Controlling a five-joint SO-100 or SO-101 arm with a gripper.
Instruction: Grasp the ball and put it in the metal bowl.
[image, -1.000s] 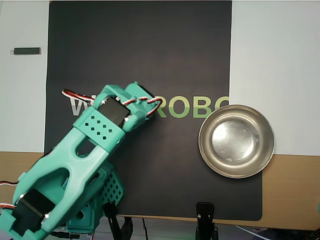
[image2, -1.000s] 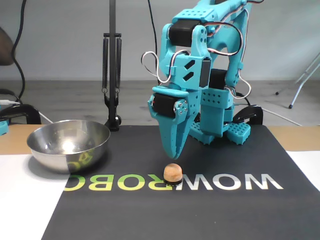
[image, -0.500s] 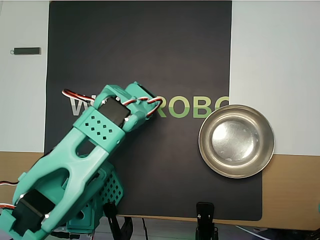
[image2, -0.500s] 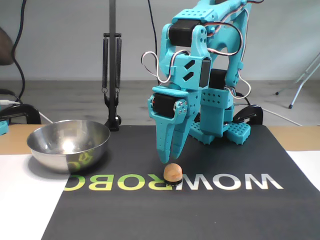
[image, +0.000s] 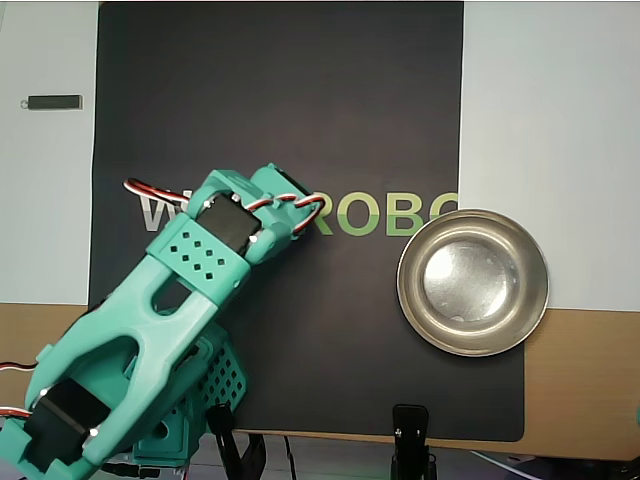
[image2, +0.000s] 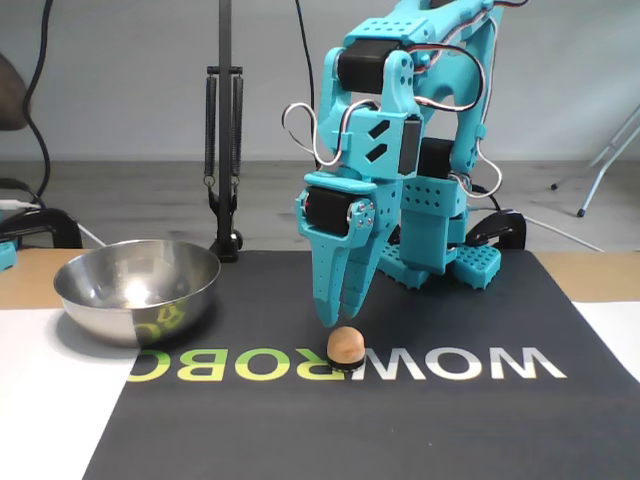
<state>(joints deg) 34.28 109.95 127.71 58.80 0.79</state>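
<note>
Teal claw (image2: 337, 322) pointed down just above the ball (image2: 345, 345), jaws slightly parted, ball seated on the black mat (image2: 480, 420), metal bowl (image2: 137, 290) placed well left.

Black mat (image2: 420, 420) on table (image: 590, 390) w/ ball (image2: 344, 346) & metal bowl (image2: 137, 289) on it.

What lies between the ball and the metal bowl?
In the fixed view, only dark mat with pale lettering separates ball and bowl.
</note>
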